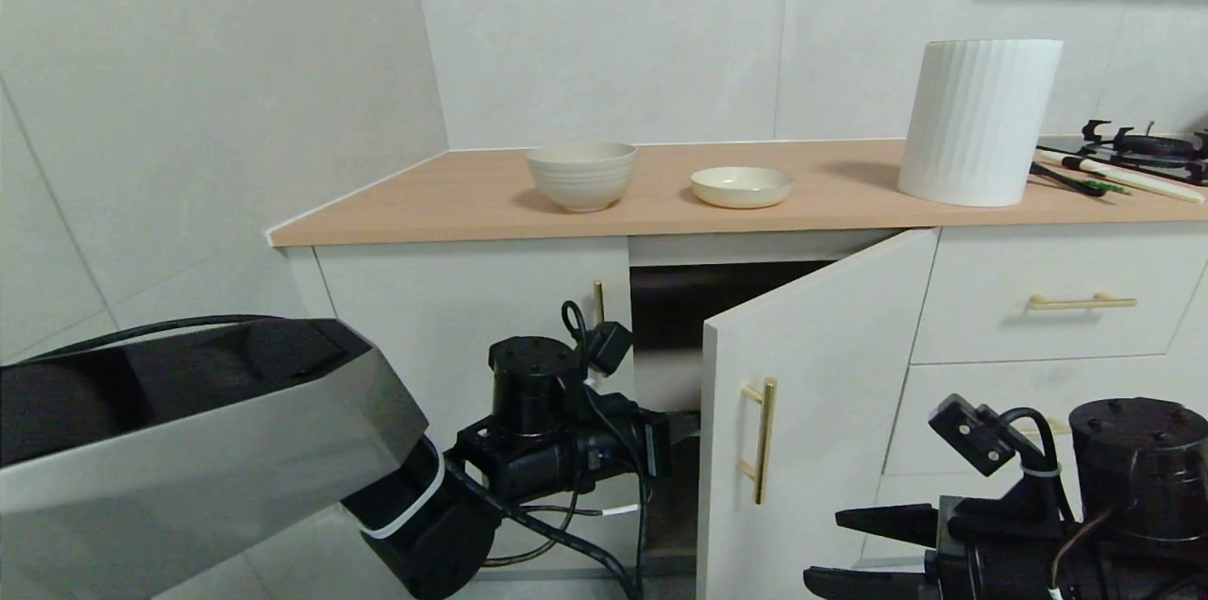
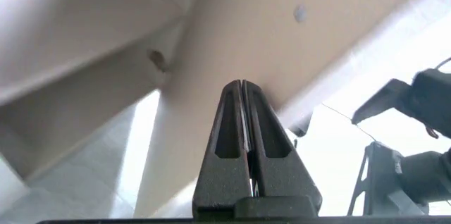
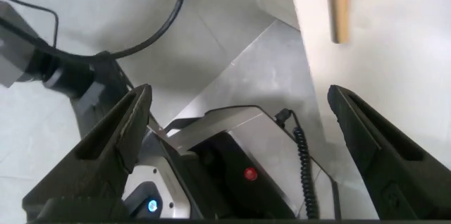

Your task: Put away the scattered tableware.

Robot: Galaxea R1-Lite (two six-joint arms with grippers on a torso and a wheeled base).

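Note:
A beige ribbed bowl [image 1: 580,174] and a shallow cream dish [image 1: 742,186] stand side by side on the wooden countertop [image 1: 425,204]. Below them a white cabinet door [image 1: 812,411] with a gold handle [image 1: 760,440] stands half open. My left gripper [image 1: 678,430] sits in the dark opening at the door's inner edge. In the left wrist view the left gripper [image 2: 242,84] is shut with nothing in it, close to the door's inner face [image 2: 232,34]. My right gripper [image 1: 835,545] hangs open low in front of the door, and the right gripper [image 3: 239,104] is wide apart near the handle [image 3: 340,5].
A tall white ribbed container [image 1: 977,119] stands on the counter to the right. Beyond it are a gas hob [image 1: 1147,147] and loose utensils [image 1: 1114,177]. Drawers with a gold handle [image 1: 1081,302] lie right of the open door. A tiled wall closes the left side.

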